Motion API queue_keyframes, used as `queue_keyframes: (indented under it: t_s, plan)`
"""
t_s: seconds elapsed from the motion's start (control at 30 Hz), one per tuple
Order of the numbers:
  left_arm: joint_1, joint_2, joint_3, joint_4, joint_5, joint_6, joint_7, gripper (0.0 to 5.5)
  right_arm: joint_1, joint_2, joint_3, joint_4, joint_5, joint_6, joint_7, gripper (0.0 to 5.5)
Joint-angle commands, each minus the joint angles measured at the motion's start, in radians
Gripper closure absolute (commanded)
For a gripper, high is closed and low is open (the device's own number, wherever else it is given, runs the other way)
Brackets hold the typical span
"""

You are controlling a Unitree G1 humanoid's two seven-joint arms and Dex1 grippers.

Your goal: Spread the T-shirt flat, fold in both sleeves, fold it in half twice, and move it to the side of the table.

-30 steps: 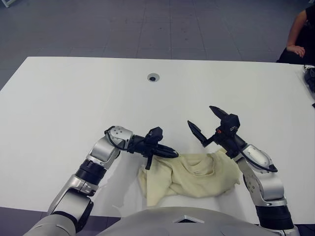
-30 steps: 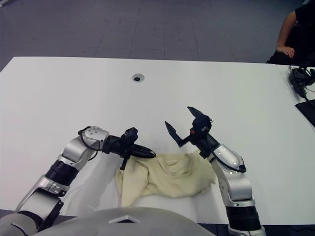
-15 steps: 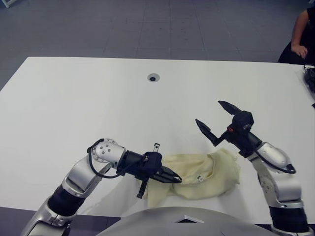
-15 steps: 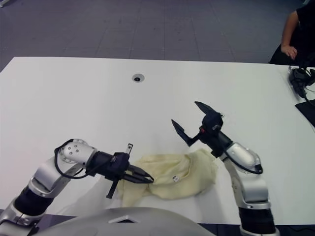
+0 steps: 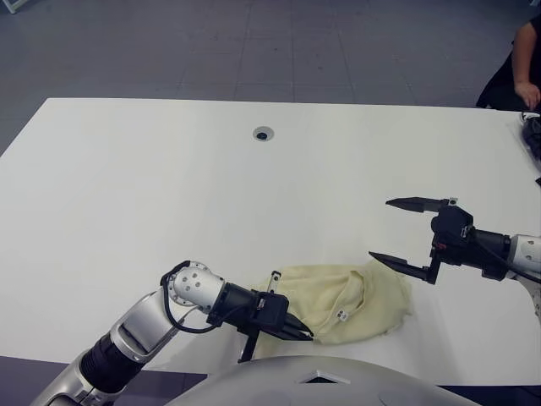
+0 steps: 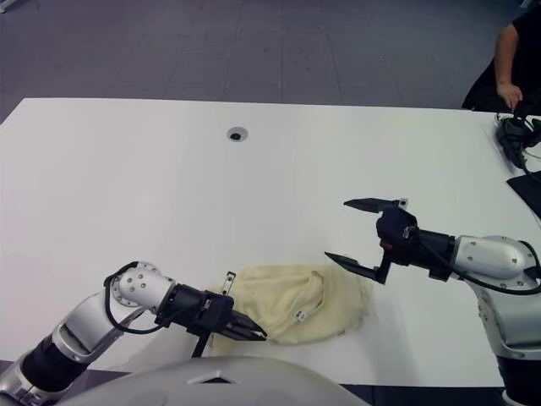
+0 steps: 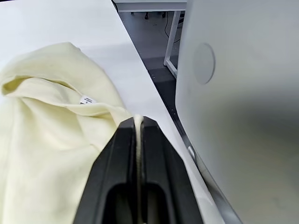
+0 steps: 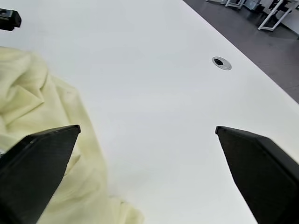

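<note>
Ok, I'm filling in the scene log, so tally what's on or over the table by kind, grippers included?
T-shirt, pale yellow: 1
Grippers: 2, the left gripper and the right gripper
Cable grommet: 1
Total: 4, leaving out the black gear at the right edge, which is too unclear to count.

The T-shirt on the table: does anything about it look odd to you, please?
The T-shirt is crumpled in a heap at the near edge of the table, neck label showing, not spread flat. The left tool is shut on its cloth; the right tool is open by its other end.
</note>
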Motion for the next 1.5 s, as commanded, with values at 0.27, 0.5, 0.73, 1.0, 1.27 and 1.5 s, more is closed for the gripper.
queue_keyframes:
  t_s: [0.27,0.5,0.73,1.0,1.27,1.5]
  plan:
    - [0.040,0.014,-0.038,0.008,0.003,0.000,0.023,5.47,-0.250,-0.053,0.309,0.114,-0.098,0.069,0.203,0.10]
    - [0.055,0.036,-0.059,-0.012,-0.007,0.021,0.012,5.50,-0.302,-0.031,0.398,0.176,-0.126,0.110,0.237,0.44]
    - [0.063,0.055,-0.085,-0.015,0.001,0.025,0.010,5.50,-0.286,-0.050,0.419,0.187,-0.130,0.116,0.268,1.67]
    - [0.080,0.060,-0.091,-0.036,0.012,0.025,0.032,5.50,-0.280,-0.048,0.472,0.240,-0.180,0.092,0.315,2.98]
    - [0.070,0.060,-0.103,-0.049,0.014,0.032,0.042,5.50,-0.313,-0.039,0.476,0.267,-0.207,0.071,0.328,4.50]
    - [0.061,0.057,-0.100,-0.049,0.005,0.041,0.045,5.50,-0.277,-0.057,0.414,0.202,-0.149,0.081,0.329,5.49]
